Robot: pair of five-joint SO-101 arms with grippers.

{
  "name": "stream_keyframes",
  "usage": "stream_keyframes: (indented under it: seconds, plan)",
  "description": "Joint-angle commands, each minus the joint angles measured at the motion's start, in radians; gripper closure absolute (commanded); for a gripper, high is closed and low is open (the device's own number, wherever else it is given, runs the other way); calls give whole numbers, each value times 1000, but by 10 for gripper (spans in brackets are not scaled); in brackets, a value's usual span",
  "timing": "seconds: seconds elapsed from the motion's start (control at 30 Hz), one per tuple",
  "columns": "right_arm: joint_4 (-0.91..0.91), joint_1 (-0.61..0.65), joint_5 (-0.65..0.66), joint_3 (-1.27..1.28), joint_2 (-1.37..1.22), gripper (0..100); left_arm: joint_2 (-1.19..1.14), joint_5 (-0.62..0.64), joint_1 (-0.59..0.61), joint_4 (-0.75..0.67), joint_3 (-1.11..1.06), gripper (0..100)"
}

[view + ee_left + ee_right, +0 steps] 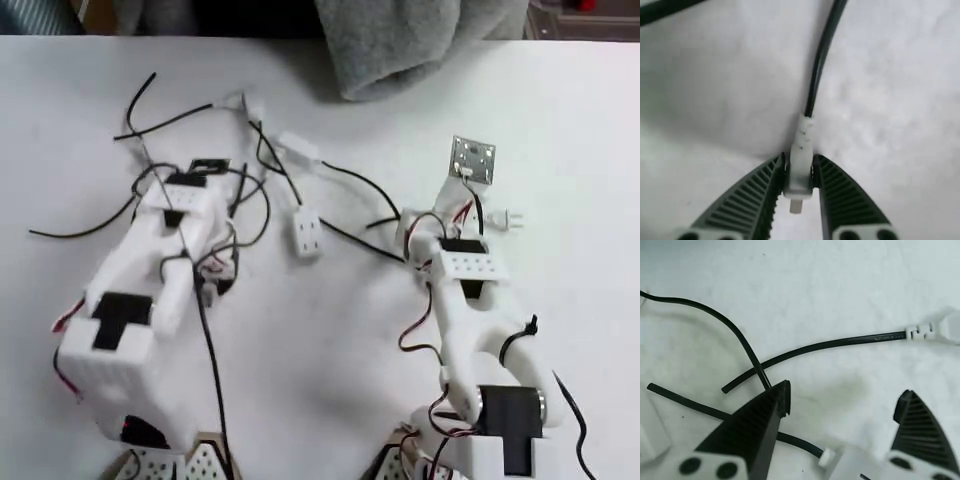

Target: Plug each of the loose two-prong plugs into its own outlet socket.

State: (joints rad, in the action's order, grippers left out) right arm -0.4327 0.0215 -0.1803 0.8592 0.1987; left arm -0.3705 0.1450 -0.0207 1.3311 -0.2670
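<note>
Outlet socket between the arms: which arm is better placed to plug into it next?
Likely left. The left gripper has its jaws shut on a white plug. The right gripper hangs open over loose black cords, holding nothing. The outlet socket lies between both arms.

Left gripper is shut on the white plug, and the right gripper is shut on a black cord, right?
Not quite. The left gripper is shut on the plug, but the right gripper is open and holds nothing; the black cord lies loose on the table. The right wrist view shows this.
</note>
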Motion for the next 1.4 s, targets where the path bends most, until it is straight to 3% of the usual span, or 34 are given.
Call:
stream_keyframes:
  seconds: [0.0,0.17,0.47,0.7,0.97,1.37]
  plan:
    - [16,12,11,-3,39,672,-117,-12,27,86,141,909]
    - [16,12,11,-3,39,672,-117,-17,45,97,149,891]
    - [16,12,11,-3,39,672,145,-14,44,-114,-101,839]
    - [16,12,11,-3,39,672,179,-14,42,-169,-120,839]
    - [30,13,11,-2,39,672,133,-17,19,-173,-78,839]
    - [30,13,11,-2,39,672,-58,-12,19,-29,124,842]
